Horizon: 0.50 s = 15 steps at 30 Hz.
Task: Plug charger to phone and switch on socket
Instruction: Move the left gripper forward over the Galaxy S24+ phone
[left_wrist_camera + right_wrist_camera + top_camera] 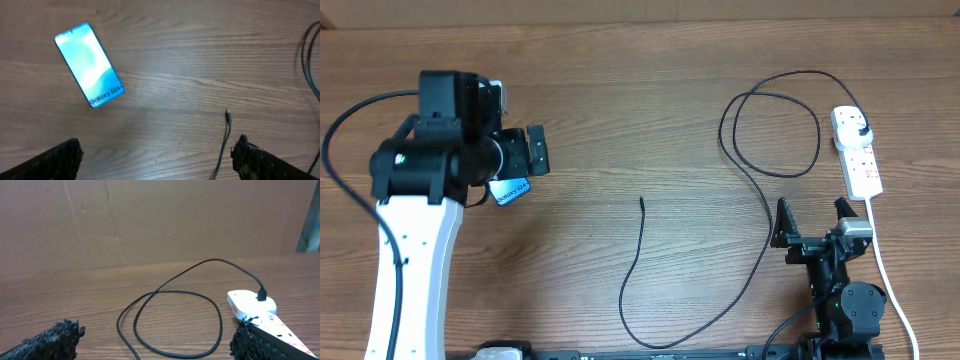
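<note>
The phone, with a light-blue screen and "Galaxy" text, lies flat on the wooden table; in the overhead view only its corner shows under the left arm. The black charger cable has its free connector tip mid-table, which also shows in the left wrist view. The cable loops to a black plug seated in the white power strip at the right. My left gripper is open and empty above the table near the phone. My right gripper is open and empty, left of the strip.
The strip's thick white cord runs down to the front right edge. The cable's long curve lies near the front edge. A brown cardboard wall stands behind the table. The cable loop and strip lie ahead of the right gripper.
</note>
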Available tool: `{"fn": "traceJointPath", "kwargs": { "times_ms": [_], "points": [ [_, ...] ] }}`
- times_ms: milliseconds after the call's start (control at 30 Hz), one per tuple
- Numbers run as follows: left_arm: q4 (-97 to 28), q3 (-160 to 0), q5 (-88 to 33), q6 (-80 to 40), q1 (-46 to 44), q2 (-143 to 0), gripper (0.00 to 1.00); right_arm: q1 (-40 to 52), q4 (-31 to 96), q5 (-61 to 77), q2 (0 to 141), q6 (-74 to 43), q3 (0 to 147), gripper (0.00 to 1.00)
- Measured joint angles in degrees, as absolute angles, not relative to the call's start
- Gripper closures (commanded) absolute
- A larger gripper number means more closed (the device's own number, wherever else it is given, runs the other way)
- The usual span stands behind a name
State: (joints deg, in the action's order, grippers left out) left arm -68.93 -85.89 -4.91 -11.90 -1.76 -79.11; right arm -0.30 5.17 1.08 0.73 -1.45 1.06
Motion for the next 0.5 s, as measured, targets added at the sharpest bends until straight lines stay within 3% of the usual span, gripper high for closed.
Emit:
{"fn": "traceJointPath", "kwargs": {
  "times_ms": [500],
  "points": [
    [-69.5,-87.9,0.8,-26.9,1.1,-91.9,0.00,-0.3,5.1,1.1,0.7,-1.5,1.1,0.00]
  ]
}}
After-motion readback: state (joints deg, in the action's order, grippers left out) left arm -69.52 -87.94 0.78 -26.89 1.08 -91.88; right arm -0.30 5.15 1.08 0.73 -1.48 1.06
